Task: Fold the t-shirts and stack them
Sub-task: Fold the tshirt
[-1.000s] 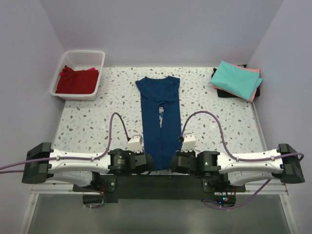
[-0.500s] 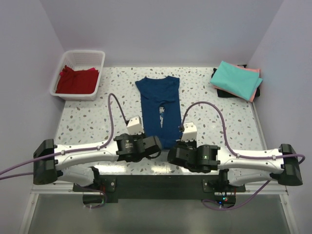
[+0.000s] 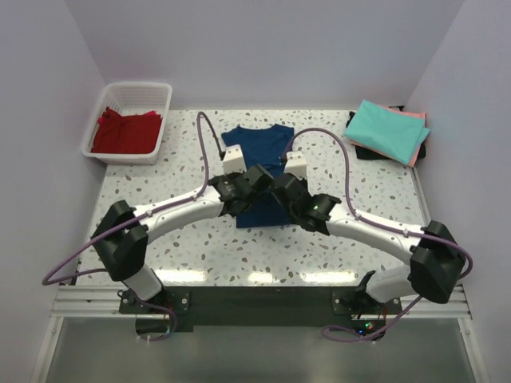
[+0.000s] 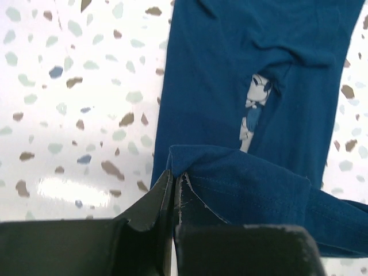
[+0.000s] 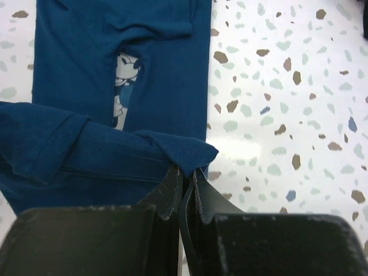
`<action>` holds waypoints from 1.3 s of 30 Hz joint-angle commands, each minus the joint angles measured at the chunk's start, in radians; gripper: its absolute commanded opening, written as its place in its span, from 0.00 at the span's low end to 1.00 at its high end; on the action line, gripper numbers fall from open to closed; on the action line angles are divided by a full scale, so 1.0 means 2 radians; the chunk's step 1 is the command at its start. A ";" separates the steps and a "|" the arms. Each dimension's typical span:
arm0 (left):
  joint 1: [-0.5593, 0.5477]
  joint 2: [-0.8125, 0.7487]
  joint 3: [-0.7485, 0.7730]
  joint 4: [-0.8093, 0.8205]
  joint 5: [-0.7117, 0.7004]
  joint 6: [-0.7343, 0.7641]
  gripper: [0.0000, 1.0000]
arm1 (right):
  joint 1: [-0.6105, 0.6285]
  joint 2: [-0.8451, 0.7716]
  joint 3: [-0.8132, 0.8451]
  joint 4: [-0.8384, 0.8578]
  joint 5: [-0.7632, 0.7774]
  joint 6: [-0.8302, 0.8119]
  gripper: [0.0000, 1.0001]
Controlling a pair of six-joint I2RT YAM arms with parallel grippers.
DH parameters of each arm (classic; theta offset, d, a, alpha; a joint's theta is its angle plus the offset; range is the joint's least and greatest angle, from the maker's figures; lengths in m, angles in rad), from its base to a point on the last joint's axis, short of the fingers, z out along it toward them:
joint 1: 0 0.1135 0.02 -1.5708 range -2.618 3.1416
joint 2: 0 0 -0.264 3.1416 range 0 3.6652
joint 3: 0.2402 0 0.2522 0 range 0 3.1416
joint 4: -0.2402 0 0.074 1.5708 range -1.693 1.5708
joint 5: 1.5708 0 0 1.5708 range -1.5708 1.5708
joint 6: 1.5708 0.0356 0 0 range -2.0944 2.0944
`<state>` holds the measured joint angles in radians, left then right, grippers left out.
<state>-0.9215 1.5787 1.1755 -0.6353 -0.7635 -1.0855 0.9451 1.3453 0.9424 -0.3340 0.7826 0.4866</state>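
A navy blue t-shirt (image 3: 257, 144) lies folded lengthwise in the middle of the table, its pale cartoon-mouse print (image 5: 123, 77) peeking through the central gap. My left gripper (image 4: 175, 175) is shut on the left corner of the shirt's hem. My right gripper (image 5: 188, 171) is shut on the hem's right corner. Both hold that hem (image 4: 247, 184) lifted above the middle of the shirt, doubled back over the lower half. In the top view both grippers (image 3: 263, 185) sit close together over the shirt's centre.
A white basket (image 3: 160, 89) at the back left holds a red t-shirt (image 3: 124, 132). At the back right a teal t-shirt (image 3: 387, 132) tops a stack with a salmon-pink one (image 3: 417, 152) and something dark beneath. Speckled tabletop (image 3: 144, 207) lies on both sides.
Both arms have swung from the near edge toward the shirt's middle, carrying the hem up and forward. The visible shirt is now about two-thirds as long.
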 commanded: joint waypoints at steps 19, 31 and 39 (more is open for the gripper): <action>0.161 0.247 0.206 0.126 0.073 0.182 0.00 | -0.169 0.284 0.178 0.161 -0.143 -0.097 0.00; 0.177 0.180 0.160 0.185 0.050 0.198 0.44 | -0.194 0.268 0.226 0.162 -0.111 -0.101 0.54; 0.161 0.082 0.026 0.178 0.118 0.180 0.43 | -0.194 0.177 0.133 0.120 -0.114 -0.079 0.56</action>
<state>-0.5797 1.8675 1.3510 -0.3058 -0.5999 -0.7174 0.5549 1.8370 1.2823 -0.0551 0.5350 0.2996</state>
